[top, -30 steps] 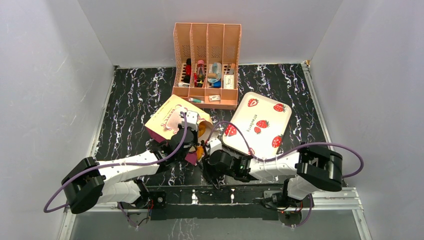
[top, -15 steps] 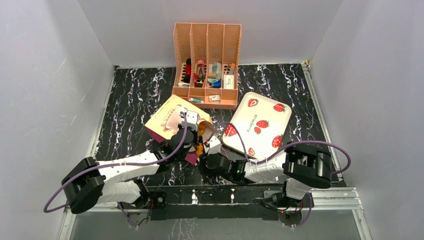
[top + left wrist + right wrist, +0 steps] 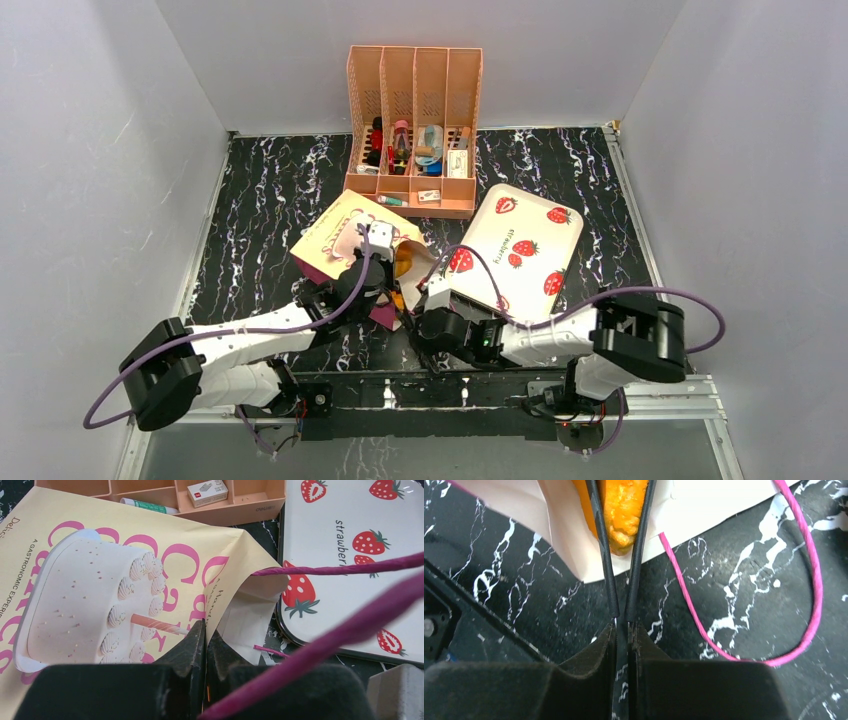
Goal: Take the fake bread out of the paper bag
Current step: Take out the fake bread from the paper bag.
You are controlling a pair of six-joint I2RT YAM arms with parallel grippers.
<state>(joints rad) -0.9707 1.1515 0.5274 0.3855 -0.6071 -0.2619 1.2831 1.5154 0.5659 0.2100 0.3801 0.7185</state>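
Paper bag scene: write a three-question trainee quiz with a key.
1. True or false: the right gripper is shut on black tongs reaching to an orange fake bread loaf at the paper bag mouth.
2. What does the left gripper pinch? A the bag's edge; B a pen; C a spoon.
3. Fill in: the tray right of the bag is printed with ____.
Key: 1 true; 2 A; 3 strawberries.

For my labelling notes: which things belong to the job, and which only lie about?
Job: cream paper bag with pink cake print; glossy orange toy loaf; left tool, shut on bag edge; right tool, shut on black tongs.
Lying about: peach slotted file organiser; white strawberry-printed tray.
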